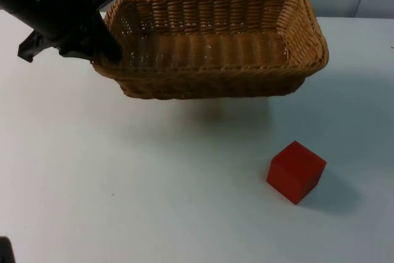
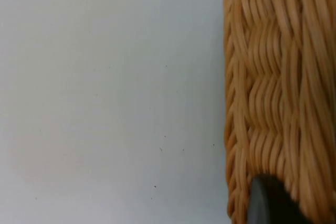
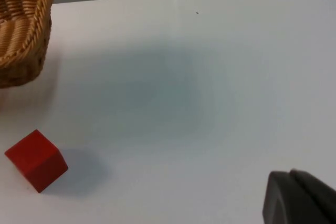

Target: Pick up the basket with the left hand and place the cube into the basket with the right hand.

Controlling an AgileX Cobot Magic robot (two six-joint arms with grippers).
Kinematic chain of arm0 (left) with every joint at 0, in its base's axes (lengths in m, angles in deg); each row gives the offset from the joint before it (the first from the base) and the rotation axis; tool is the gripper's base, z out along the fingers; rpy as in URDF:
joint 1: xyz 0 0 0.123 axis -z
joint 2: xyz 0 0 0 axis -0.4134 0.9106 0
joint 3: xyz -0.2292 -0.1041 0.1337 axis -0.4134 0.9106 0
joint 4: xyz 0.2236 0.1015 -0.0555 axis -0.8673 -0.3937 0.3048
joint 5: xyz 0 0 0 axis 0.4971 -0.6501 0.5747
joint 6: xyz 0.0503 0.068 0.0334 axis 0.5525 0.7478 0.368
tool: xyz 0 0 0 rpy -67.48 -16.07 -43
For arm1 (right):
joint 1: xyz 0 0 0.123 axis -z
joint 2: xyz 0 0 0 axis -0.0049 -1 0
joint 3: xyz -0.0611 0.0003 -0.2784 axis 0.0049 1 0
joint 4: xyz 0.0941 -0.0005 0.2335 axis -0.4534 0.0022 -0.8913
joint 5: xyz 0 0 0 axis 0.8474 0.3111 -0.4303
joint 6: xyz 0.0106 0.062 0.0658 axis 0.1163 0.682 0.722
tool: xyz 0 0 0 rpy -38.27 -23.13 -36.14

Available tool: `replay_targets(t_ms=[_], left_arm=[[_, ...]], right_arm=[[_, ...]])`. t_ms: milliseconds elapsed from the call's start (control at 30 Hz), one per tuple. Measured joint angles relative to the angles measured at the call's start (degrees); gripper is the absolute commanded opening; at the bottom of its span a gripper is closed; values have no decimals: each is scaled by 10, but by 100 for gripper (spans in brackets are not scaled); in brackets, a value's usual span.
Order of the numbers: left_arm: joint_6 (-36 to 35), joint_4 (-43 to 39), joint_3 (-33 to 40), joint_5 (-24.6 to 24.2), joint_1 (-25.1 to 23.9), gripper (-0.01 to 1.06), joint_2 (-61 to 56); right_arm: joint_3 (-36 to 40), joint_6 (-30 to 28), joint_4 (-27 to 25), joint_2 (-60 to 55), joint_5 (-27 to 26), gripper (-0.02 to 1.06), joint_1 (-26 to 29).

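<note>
Top view: left gripper [image 1: 106,46] is clamped on the near short end of the wicker basket [image 1: 215,44], one finger inside the rim, the other outside. Basket looks lifted off the table [image 1: 123,183], judging by the shadow detached beneath it; it hangs away from the gripper, slightly tilted. Basket is empty. Red cube [image 1: 296,171] sits on the table, well apart from the left gripper, beyond and below the basket's far end.

Left wrist view: black fingertip [image 2: 270,203] pressed against the woven basket wall [image 2: 278,93], bare table [image 2: 105,103] beside it. Confirms the clamp on the wall, which the top view partly hides under the arm.

Right wrist view: right gripper's fingertip [image 3: 299,198] at the frame edge; can't tell whether its fingers are apart or together. Cube [image 3: 35,159] ahead of it and off to one side, well apart, resting on the table. Basket corner [image 3: 23,30] farther ahead past the cube. This view gives the cube's standing relative to the right tool, which the top view doesn't.

Step, my read: basket pickup done, cube grasp not yet begun. Next move calls for the right gripper to travel to the cube, straddle it with fingers apart, close, then carry it over the basket opening.
</note>
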Motion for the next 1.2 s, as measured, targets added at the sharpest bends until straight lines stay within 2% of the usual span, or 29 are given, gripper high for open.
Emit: replay_targets(t_ms=[1200], left_arm=[[-2,-8,0,-2,0,0,-1]], right_arm=[[0,0,0,0,0,0,0]])
